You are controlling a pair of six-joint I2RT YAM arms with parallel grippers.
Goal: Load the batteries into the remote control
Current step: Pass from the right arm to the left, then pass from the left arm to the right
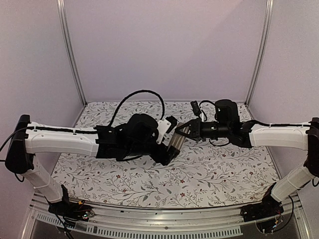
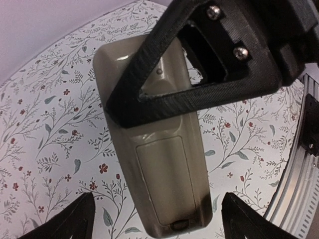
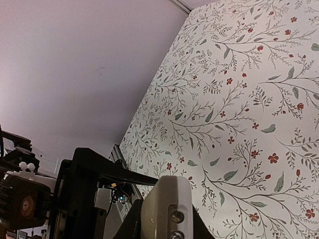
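The remote control [image 1: 175,141] hangs above the middle of the table between both arms. In the left wrist view its grey-beige back [image 2: 149,149] faces the camera, and a flat cover panel [image 2: 167,174] sits flush in it. My right gripper [image 1: 183,130] is shut on the remote's upper part, with a black finger [image 2: 164,99] lying across it. The remote's end [image 3: 167,204] shows between its own jaws. My left gripper [image 2: 159,221] is open, and its fingertips [image 2: 75,219] stand apart on either side of the remote's lower end without touching it. The batteries are out of view.
A floral cloth [image 1: 199,174] covers the table. An aluminium rail [image 1: 164,219] runs along the near edge, between the arm bases. Pale walls with metal posts [image 1: 70,50] close in the back and sides. A black cable [image 1: 144,94] loops above the left wrist.
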